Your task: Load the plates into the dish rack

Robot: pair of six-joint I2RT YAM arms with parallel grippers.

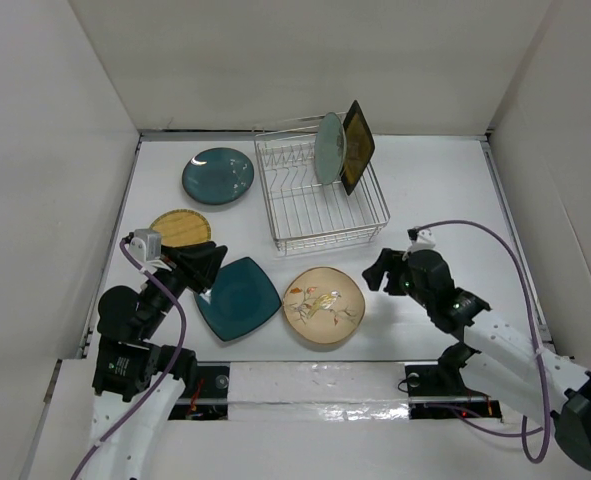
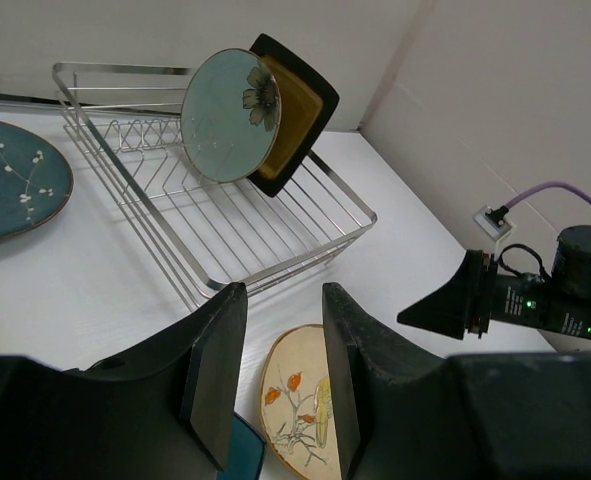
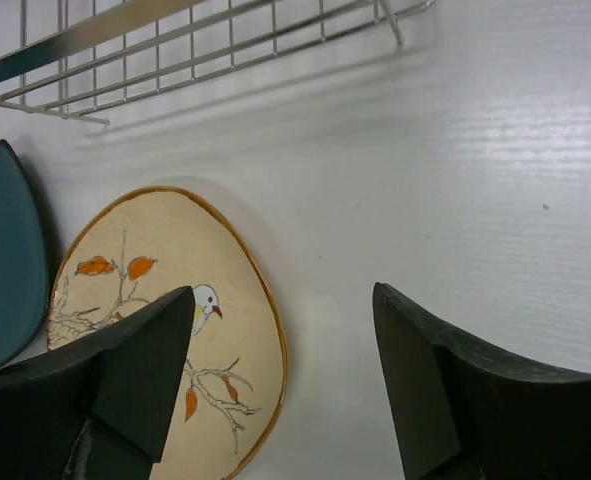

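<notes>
Bird-painted beige plate [image 1: 323, 305] lies flat on the tabletop [image 1: 445, 190], just beside the spread, empty right gripper [image 1: 373, 272]. The gripper should pinch the plate's rim squarely, then stand it between the dish rack [image 1: 330, 238] tines.

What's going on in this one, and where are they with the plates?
Two plates stand on edge in the dish rack: a pale green round plate and an amber square plate. Four lie flat on the table: dark teal round plate, yellow plate, teal rounded-square plate, bird plate. Both grippers are empty: the right gripper is open beside the bird plate, the left gripper open near the teal rounded-square plate.
</notes>
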